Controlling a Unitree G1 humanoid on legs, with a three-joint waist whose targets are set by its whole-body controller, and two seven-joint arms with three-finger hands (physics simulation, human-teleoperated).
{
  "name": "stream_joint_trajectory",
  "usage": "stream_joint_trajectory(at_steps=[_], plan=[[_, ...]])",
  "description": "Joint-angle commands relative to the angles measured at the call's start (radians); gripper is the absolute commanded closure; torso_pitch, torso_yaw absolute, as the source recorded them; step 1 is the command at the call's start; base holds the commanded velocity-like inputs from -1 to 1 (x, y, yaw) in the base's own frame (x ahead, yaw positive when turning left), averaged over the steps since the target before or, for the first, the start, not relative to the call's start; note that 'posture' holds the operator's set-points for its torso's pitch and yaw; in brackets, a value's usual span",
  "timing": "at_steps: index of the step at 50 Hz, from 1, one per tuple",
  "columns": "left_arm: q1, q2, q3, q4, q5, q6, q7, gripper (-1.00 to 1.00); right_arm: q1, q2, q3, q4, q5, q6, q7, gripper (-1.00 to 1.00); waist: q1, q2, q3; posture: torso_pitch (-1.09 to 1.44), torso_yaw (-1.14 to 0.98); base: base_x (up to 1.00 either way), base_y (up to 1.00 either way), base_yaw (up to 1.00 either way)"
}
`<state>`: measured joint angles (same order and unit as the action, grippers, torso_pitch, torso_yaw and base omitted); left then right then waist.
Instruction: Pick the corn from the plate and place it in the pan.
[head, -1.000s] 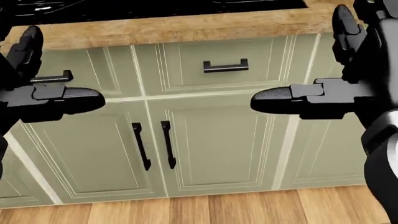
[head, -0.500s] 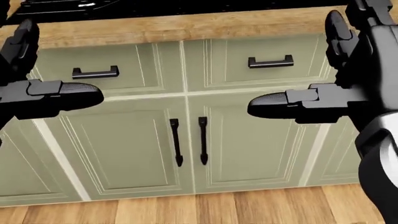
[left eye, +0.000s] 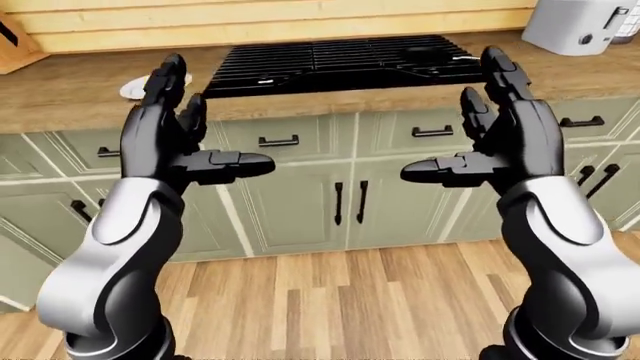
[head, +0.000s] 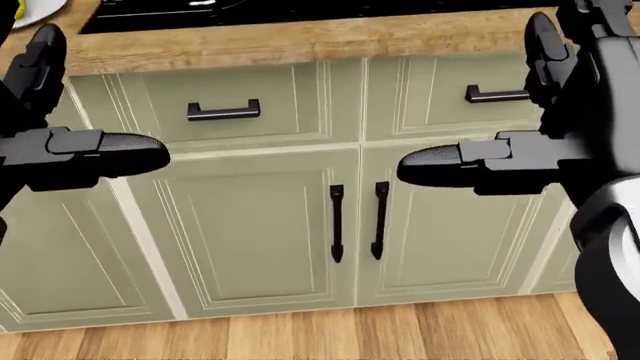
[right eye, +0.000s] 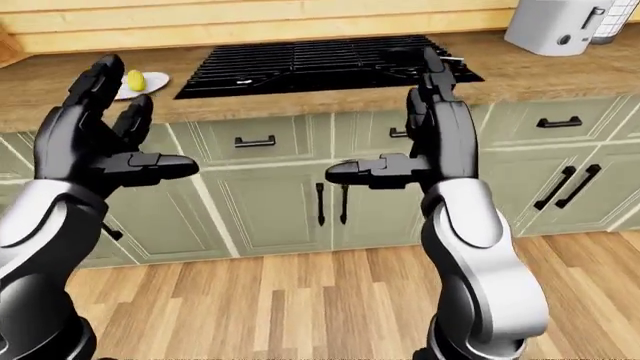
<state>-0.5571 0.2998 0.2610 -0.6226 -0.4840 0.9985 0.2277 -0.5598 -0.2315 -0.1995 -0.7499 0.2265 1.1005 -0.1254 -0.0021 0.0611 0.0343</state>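
Moving left along the wooden surface (right eye: 300, 86), you hold your left hand (right eye: 105, 142) and right hand (right eye: 420, 142) released and empty; the yellow corn (right eye: 134, 77) lies on the white round plate (right eye: 145, 84) left of the black stove grate (right eye: 320, 60); step nearer and leftward before reaching.

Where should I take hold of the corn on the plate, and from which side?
The corn is too small here to read its lie. It sits on the plate, left of the stove. Likely grip its middle from above with the open left hand, nearer than the right hand.
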Motion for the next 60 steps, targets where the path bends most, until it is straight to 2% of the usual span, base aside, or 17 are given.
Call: stream_joint_trajectory(at_steps=[1, 9, 12, 13, 16, 20, 22, 24, 25, 27, 39, 41, 44, 47, 49, 51, 60], plan=[[-0.024, 0.004, 0.001, -0.02, 0.004, -0.02, 0.001, -1.0, -0.026, -0.015, -0.013, -0.024, -0.001, -0.025, 0.004, -1.0, -0.007, 0.012, -0.02, 0.0, 0.0, 0.0, 0.39, 0.0], [-0.032, 0.006, 0.009, -0.029, -0.005, -0.003, 0.008, -1.0, -0.024, -0.012, -0.008, -0.025, -0.008, -0.025, 0.007, -1.0, -0.007, -0.07, -0.008, 0.0, 0.0, 0.0, 0.39, 0.0], [-0.032, 0.008, 0.01, -0.028, -0.006, -0.005, 0.008, -1.0, -0.026, -0.011, -0.007, -0.026, -0.009, -0.023, 0.008, -1.0, -0.007, -0.129, -0.018, 0.0, 0.0, 0.0, 0.39, 0.0], [-0.032, 0.008, 0.01, -0.027, -0.007, -0.006, 0.008, -1.0, -0.027, -0.011, -0.008, -0.028, -0.009, -0.02, 0.007, -1.0, -0.017, -0.101, -0.014, 0.0, 0.0, 0.0, 0.39, 0.0], [-0.034, 0.01, 0.012, -0.029, -0.01, -0.003, 0.01, -1.0, -0.024, -0.01, -0.007, -0.023, -0.011, -0.028, 0.01, -1.0, -0.009, -0.115, -0.03, 0.0, 0.0, 0.0, 0.39, 0.0], [-0.035, 0.011, 0.011, -0.028, -0.012, -0.003, 0.013, -1.0, -0.021, -0.009, -0.005, -0.016, -0.014, -0.038, 0.012, -1.0, -0.007, -0.081, -0.015, 0.0, 0.0, 0.0, 0.39, 0.0], [-0.036, 0.011, 0.011, -0.027, -0.013, -0.004, 0.014, -1.0, -0.029, -0.009, -0.007, -0.027, -0.011, -0.022, 0.01, -1.0, -0.011, -0.046, -0.009, 0.0, 0.0, 0.0, 0.39, 0.0], [-0.034, 0.011, 0.009, -0.025, -0.013, -0.007, 0.013, -1.0, -0.028, -0.008, -0.008, -0.027, -0.011, -0.023, 0.011, -1.0, -0.014, 0.034, -0.028, 0.0, 0.0, 0.0, 0.38, 0.0], [-0.034, 0.012, 0.009, -0.023, -0.012, -0.01, 0.012, -1.0, -0.028, -0.008, -0.009, -0.027, -0.01, -0.023, 0.011, -1.0, -0.011, 0.037, -0.036, 0.0, 0.0, 0.0, 0.39, 0.0], [-0.032, 0.012, 0.007, -0.02, -0.01, -0.015, 0.011, -1.0, -0.029, -0.006, -0.01, -0.028, -0.008, -0.024, 0.01, -1.0, -0.008, 0.012, -0.011, 0.0, 0.0, 0.0, 0.38, 0.0], [-0.028, 0.011, 0.007, -0.021, -0.008, -0.015, 0.008, -1.0, -0.025, -0.003, 0.001, -0.022, -0.009, -0.03, 0.009, -1.0, -0.008, -0.111, -0.019, 0.0, 0.0, 0.0, 0.33, 0.0], [-0.029, 0.01, 0.008, -0.026, -0.011, -0.01, 0.009, -1.0, -0.02, -0.002, 0.002, -0.02, -0.011, -0.036, 0.011, -1.0, -0.013, -0.086, -0.018, 0.0, 0.0, 0.0, 0.21, 0.0], [-0.031, 0.01, 0.011, -0.034, -0.016, -0.001, 0.014, -1.0, -0.022, -0.002, 0.002, -0.024, -0.011, -0.032, 0.013, -1.0, -0.001, -0.104, -0.03, 0.0, 0.0, 0.0, 0.21, 0.0], [-0.031, 0.01, 0.01, -0.035, -0.017, -0.001, 0.014, -1.0, -0.026, -0.001, 0.002, -0.023, -0.011, -0.038, 0.016, -1.0, 0.002, -0.078, -0.021, 0.0, 0.0, 0.0, 0.21, 0.0], [-0.032, 0.011, 0.011, -0.035, -0.018, -0.003, 0.014, -1.0, -0.028, 0.0, 0.006, -0.025, -0.013, -0.033, 0.015, -1.0, -0.001, -0.049, -0.01, 0.0, 0.0, 0.0, 0.21, 0.0], [-0.032, 0.011, 0.011, -0.037, -0.02, 0.0, 0.016, -1.0, -0.031, -0.001, 0.001, -0.032, -0.011, -0.024, 0.015, -1.0, -0.007, 0.019, -0.025, 0.0, 0.0, 0.02, 0.21, 0.0], [-0.036, 0.011, 0.007, -0.034, -0.019, -0.003, 0.018, -1.0, -0.023, -0.002, 0.004, -0.024, -0.018, -0.032, 0.02, -1.0, -0.003, -0.046, -0.003, 0.0, 0.0, 0.1, 0.17, 0.0]])
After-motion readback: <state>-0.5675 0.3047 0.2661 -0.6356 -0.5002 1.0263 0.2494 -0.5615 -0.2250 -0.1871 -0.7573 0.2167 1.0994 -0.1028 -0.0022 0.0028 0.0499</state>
